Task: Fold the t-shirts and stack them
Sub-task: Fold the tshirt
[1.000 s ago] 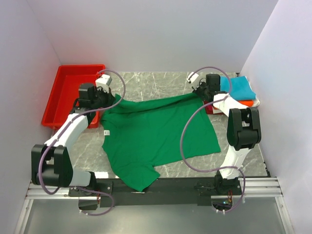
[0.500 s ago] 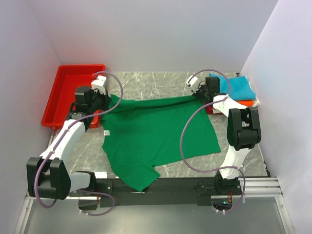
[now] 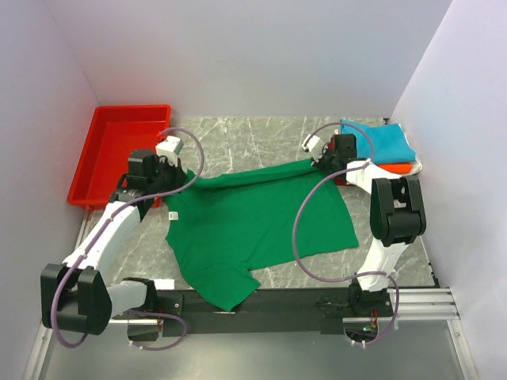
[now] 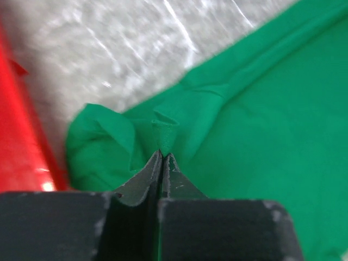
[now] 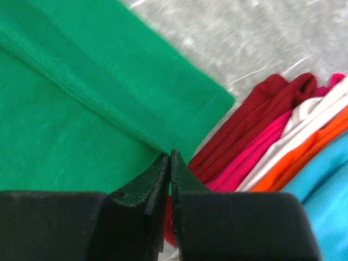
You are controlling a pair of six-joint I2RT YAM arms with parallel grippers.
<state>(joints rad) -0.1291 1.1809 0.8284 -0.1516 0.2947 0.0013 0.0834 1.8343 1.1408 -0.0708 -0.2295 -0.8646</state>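
A grey marbled table point(image 3: 261, 134) sits between plain pale walls point(image 3: 238, 55), with a red tray point(image 3: 119, 150) at its far left corner.

The green t-shirt point(image 3: 253, 226) lies spread over the middle of the table. Its near end hangs over the front edge between the two arm bases. A small white label point(image 3: 173, 214) shows on its left side. The far edge of the shirt is pulled into a straight, ridged line that runs between the two grippers.

The left gripper point(image 4: 162, 157) holds the left end of that line, just beside the tray. Its fingers are pressed together on a small bunched fold of green cloth. The left arm reaches forward from its base along the table's left side, with its wrist turned in toward the shirt.

The right gripper point(image 5: 169, 157) holds the right end. Its fingers are closed tight on the shirt's hem near the far right corner, with the cloth running off to its left. The right arm stands tall from its base with the elbow raised, and its forearm reaches to the far right of the table.

Just beside this gripper lies the stack of folded shirts point(image 3: 392, 150), at the table's far right corner. From the bottom up its layers are dark red, pink, white, orange and teal.
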